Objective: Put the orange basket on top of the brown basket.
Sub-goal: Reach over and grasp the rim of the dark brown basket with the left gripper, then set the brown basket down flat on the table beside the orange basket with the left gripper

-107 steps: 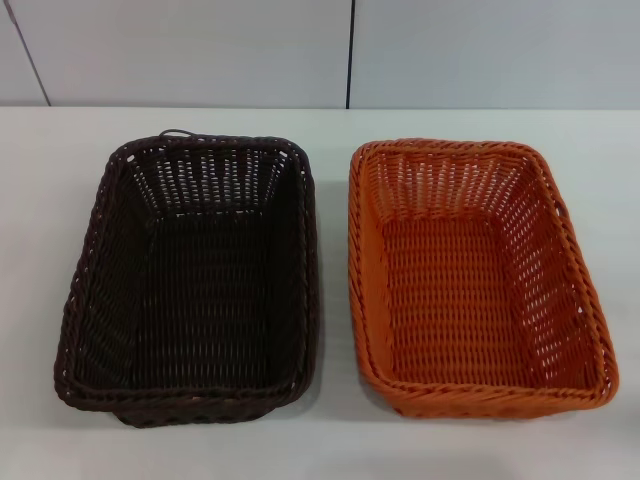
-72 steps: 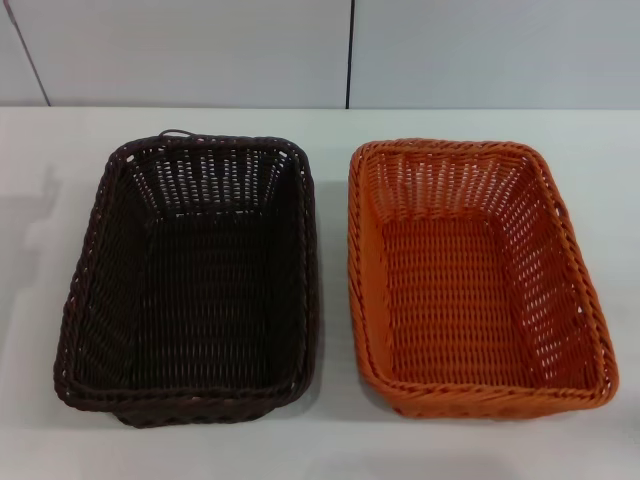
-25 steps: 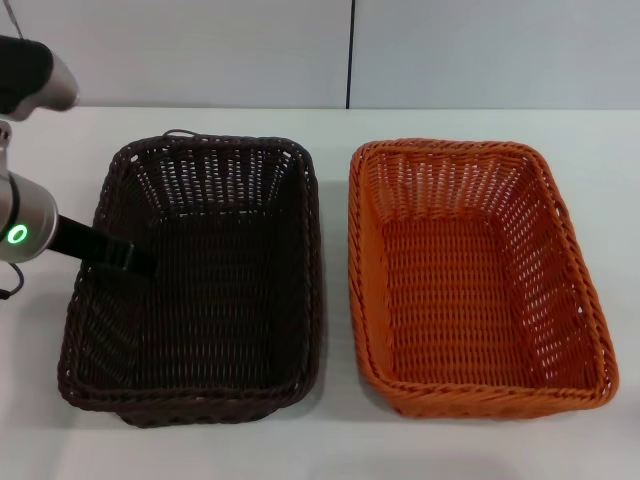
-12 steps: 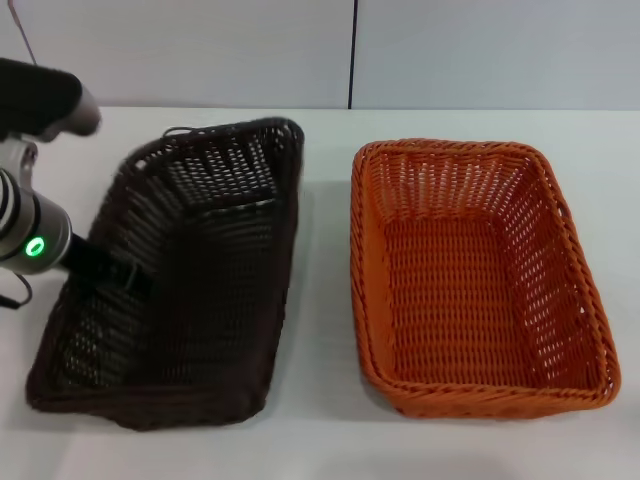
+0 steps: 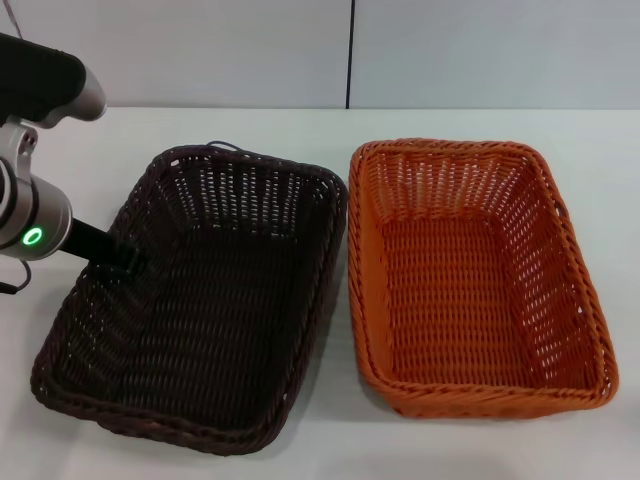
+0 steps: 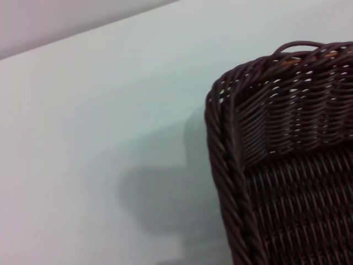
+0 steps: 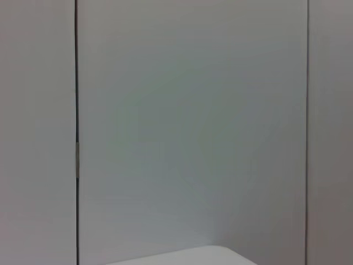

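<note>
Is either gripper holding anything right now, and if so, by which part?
The left gripper is still closing on the brown basket's left long rim, not yet gripping it. The orange basket sits untouched; the right gripper is out of view.

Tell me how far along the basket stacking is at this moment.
Nothing is stacked yet. The orange basket sits untouched on the table, beside the brown basket. In hand: the left gripper is at the brown basket's left rim, and that basket sits skewed. The right arm is out of view. The whole stacking remains.
</note>
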`<state>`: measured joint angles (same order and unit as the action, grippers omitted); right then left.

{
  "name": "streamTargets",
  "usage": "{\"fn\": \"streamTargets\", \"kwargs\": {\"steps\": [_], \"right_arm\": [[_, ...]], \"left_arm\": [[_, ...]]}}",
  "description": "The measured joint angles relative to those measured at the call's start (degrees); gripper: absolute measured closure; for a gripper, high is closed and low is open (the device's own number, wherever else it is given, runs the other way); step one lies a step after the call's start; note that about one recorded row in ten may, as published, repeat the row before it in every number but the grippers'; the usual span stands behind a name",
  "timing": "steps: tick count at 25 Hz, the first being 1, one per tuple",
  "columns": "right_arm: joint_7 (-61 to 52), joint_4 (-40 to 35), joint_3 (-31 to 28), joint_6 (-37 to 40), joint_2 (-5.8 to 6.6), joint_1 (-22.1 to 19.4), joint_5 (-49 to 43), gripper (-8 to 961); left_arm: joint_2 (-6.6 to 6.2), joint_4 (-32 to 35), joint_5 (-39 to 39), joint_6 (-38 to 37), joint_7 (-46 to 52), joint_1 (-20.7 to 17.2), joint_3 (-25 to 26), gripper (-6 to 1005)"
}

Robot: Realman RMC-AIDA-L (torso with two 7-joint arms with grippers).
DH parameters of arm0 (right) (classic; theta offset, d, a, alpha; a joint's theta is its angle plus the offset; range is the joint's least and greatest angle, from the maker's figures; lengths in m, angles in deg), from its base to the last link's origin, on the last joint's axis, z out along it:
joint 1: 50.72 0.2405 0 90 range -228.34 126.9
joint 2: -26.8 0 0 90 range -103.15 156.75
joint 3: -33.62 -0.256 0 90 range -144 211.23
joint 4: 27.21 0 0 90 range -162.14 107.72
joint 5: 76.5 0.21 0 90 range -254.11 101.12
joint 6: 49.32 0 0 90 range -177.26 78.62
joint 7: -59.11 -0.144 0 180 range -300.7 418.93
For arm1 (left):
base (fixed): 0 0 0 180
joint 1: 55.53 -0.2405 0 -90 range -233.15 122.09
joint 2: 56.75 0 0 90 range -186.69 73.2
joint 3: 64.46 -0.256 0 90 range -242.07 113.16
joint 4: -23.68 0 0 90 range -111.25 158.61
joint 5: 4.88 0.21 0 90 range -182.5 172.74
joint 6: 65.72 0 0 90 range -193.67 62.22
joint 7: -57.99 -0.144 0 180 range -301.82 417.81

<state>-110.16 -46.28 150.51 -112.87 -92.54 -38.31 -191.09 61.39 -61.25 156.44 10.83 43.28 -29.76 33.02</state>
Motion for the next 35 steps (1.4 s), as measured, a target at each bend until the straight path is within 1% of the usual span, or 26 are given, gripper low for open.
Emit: {"fn": "streamTargets", "kwargs": {"steps": [5, 6, 9, 12, 13, 16, 17, 18, 20, 24, 27, 28, 29, 30, 32, 33, 35], "right_arm": [[0.0, 0.0, 0.0, -0.03, 0.06, 0.26, 0.0, 206], [0.0, -0.06, 0.0, -0.1, 0.07, 0.32, 0.0, 206], [0.0, -0.12, 0.0, -0.13, 0.08, 0.33, 0.0, 206], [0.0, -0.25, -0.08, -0.21, 0.08, 0.34, 0.0, 206], [0.0, -0.25, -0.08, -0.21, 0.08, 0.34, 0.0, 206], [0.0, -0.27, -0.09, -0.23, 0.08, 0.34, 0.0, 206], [0.0, -0.3, -0.11, -0.24, 0.08, 0.34, 0.0, 206], [0.0, -0.3, -0.11, -0.24, 0.08, 0.34, 0.0, 206], [0.0, -0.51, -0.4, -0.26, 0.08, 0.2, -0.02, 206], [0.0, -0.77, -0.59, -0.31, 0.08, 0.01, -0.02, 206], [0.0, -1.25, -0.67, -0.37, 0.05, -0.18, -0.02, 206], [0.0, -1.25, -0.67, -0.37, 0.05, -0.18, -0.02, 206], [0.0, -1.33, -0.67, -0.39, 0.03, -0.23, -0.02, 206], [0.0, -1.39, -0.68, -0.41, 0.01, -0.26, -0.02, 206], [0.0, -1.63, -0.7, -0.43, 0.0, -0.28, -0.02, 206], [0.0, -1.63, -0.7, -0.43, 0.0, -0.28, -0.02, 206], [0.0, -1.94, -0.71, -0.43, -0.01, -0.28, -0.02, 206]], "left_arm": [[-0.1, -0.59, 0.18, -0.01, -1.86, 0.29, -1.32, 692], [-0.14, -0.72, 0.45, 0.01, -3.5, 0.52, -1.42, 700], [-0.14, -0.77, 0.67, 0.07, -4.11, 0.64, -1.45, 724], [-0.17, -1.25, 3.24, 1.01, -8.08, 1.77, -1.2, 748], [-0.17, -1.25, 3.24, 1.01, -8.08, 1.77, -1.2, 748], [-0.3, -1.77, 3.83, 1.82, -13.02, 2.59, 0.1, 750], [-0.33, -2.4, 4.1, 2.43, -17.58, 3.12, 1.5, 750], [-0.33, -2.4, 4.1, 2.43, -17.58, 3.12, 1.5, 751], [-0.31, -3.19, 4.11, 3.11, -21.6, 3.66, 2.8, 752], [-0.32, -5.83, 4.15, 4.61, -27.82, 4.38, 4.6, 754], [-0.35, -9.85, 4.18, 6.31, -33.84, 4.86, 6.6, 755], [-0.35, -9.85, 4.18, 6.31, -33.84, 4.86, 6.6, 756], [-0.38, -11.96, 4.18, 6.96, -37.53, 4.96, 7.34, 756], [-0.38, -11.96, 4.18, 6.96, -37.53, 4.96, 7.34, 757], [-0.39, -13.72, 4.05, 7.53, -42.73, 5.24, 8.25, 765], [-0.39, -13.72, 4.05, 7.53, -42.73, 5.24, 8.25, 773], [-0.39, -14.32, 3.74, 7.91, -46.03, 5.61, 8.87, 790]]}}
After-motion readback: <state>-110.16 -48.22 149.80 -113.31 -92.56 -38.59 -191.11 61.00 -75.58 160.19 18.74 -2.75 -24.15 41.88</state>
